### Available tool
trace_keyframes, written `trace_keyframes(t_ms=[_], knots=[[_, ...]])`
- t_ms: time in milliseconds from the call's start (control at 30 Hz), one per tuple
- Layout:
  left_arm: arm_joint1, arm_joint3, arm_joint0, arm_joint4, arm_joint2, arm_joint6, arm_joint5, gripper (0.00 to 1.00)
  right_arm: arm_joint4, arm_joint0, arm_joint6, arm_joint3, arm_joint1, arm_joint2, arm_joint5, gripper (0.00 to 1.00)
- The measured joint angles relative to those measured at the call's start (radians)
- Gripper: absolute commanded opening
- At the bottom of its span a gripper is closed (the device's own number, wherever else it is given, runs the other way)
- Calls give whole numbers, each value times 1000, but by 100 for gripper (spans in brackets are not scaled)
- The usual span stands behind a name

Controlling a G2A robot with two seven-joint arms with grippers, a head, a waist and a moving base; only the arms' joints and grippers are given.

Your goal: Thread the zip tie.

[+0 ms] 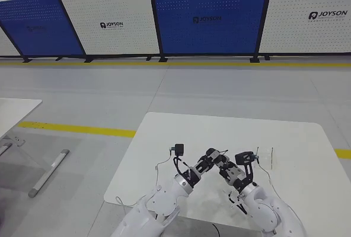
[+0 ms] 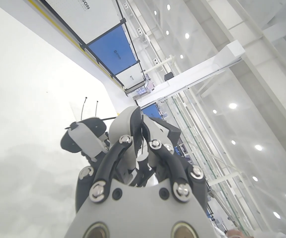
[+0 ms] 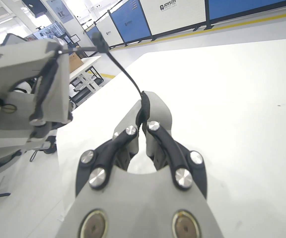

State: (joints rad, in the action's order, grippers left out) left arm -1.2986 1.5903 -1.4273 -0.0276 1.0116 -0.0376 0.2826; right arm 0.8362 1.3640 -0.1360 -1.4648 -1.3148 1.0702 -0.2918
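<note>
Right wrist view: right gripper [image 3: 143, 100] clamped on zip tie [image 3: 124, 69] strap, above worktop [image 3: 219, 87]. Strap arcs ahead of it to head [image 3: 98, 37]; thin tail runs sideways into left gripper [image 3: 57, 53], pinched on it. Judged: threading step, unclear whether tail is through head. Next move calls for steady tail pull, head aligned.

A white table [image 1: 294, 136] with rounded corners is set on a grey floor [image 1: 104, 89]. A yellow line [image 1: 75, 128] is painted across the floor and is hidden where the table stands over it. Blue panels [image 1: 208, 26] and white panels [image 1: 107, 23] are lined up along the far side. A second white table [image 1: 9, 112] is placed well to the left, and a cardboard box [image 3: 74, 61] is kept on it. Round ceiling lights [image 2: 233, 105] are lit overhead.
</note>
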Motion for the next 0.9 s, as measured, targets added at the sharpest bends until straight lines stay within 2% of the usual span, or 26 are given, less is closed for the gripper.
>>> trace_keyframes(t_ms=[200, 400, 533, 667, 800, 900], knots=[[-6, -22, 12, -9, -2, 59, -7, 0, -11, 24, 38, -24, 4, 28, 12, 100], [-4, -22, -3, 7, 18, 72, 8, 0, -70, 71, 130, -67, 11, 93, -5, 100], [1, -17, -23, 43, 48, 58, 9, 0, -158, 123, 202, -116, 19, 156, -50, 100], [5, -12, -39, 76, 75, 47, -7, 0, -271, 180, 290, -182, 29, 220, -48, 100], [7, -13, -52, 111, 92, 39, -5, 0, -397, 244, 354, -245, 49, 301, -48, 100], [7, -16, -55, 138, 95, 25, -5, 0, -465, 270, 358, -268, 60, 331, -48, 100]])
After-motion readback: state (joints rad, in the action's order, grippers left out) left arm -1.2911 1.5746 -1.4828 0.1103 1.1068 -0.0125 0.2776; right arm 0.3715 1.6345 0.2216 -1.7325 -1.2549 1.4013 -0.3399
